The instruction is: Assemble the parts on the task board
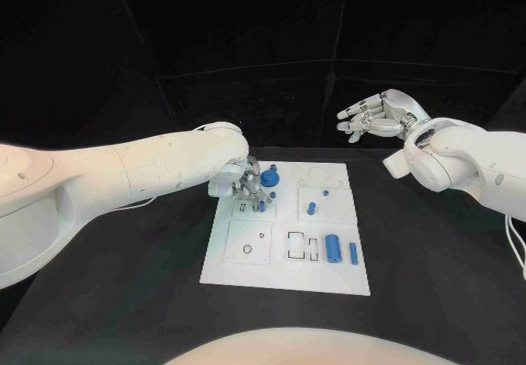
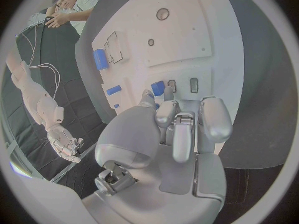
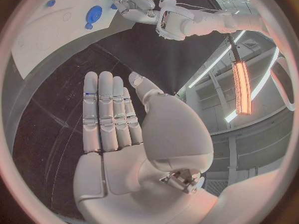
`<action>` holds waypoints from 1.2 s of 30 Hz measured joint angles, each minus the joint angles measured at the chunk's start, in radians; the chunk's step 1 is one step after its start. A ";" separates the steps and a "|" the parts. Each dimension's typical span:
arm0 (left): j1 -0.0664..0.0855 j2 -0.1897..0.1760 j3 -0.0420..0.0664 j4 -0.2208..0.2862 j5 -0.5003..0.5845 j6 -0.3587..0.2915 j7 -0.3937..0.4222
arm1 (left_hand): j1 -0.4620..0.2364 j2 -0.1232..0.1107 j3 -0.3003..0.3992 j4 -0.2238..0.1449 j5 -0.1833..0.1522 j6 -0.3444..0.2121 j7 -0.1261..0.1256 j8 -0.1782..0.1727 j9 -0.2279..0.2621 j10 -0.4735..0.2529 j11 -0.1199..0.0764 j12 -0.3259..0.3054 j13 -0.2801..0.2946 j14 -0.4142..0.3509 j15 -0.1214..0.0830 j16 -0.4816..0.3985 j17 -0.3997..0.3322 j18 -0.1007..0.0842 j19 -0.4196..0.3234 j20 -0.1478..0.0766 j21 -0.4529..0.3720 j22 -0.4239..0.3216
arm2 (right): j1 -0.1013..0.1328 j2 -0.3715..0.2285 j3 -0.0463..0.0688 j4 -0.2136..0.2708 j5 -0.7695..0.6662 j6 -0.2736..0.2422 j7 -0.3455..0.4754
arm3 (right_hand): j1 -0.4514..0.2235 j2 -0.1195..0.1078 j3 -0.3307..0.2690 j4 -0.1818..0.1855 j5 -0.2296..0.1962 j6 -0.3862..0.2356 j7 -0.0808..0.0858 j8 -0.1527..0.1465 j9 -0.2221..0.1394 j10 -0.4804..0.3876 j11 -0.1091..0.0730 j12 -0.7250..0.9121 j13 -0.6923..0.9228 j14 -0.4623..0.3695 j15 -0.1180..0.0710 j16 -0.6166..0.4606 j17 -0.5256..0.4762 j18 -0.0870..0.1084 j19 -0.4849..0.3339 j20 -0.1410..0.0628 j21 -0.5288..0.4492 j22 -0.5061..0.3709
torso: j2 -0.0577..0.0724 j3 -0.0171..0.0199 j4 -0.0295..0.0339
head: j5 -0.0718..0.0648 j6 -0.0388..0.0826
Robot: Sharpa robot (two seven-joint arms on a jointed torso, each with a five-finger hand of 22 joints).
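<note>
The left hand (image 1: 250, 185) pinches a small blue part (image 2: 157, 88) over the task board (image 1: 287, 270) to seat it, while the right hand (image 1: 375, 114) hovers clear, fingers together and holding nothing.

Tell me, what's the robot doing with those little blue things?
It is fitting blue parts into a white board. Its left hand is down at the board's far left corner, fingers around a small blue part; whether it grips it I cannot tell. A blue gear sits beside it. The right hand is raised off the table, open and holding nothing.
</note>
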 measured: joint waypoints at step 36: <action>0.001 -0.022 0.001 0.041 -0.009 -0.013 0.008 | 0.101 -0.029 0.288 -0.130 0.011 -0.002 -0.010 -0.011 -0.017 -0.013 -0.013 -0.006 -0.028 0.000 0.000 0.000 0.000 0.000 -0.011 -0.004 0.000 0.003 | 0.000 0.010 0.000 -0.007 0.000 0.000 -0.009 | 0.000 0.000 0.000 0.000 0.009 0.000 0.000 0.000 0.000 0.000 0.000 0.000 -0.003 0.000 0.000 0.000 -0.003 0.000 0.000 0.000 -0.004 -0.002 | 0.000 0.0000 0.0006 | -0.001 -0.010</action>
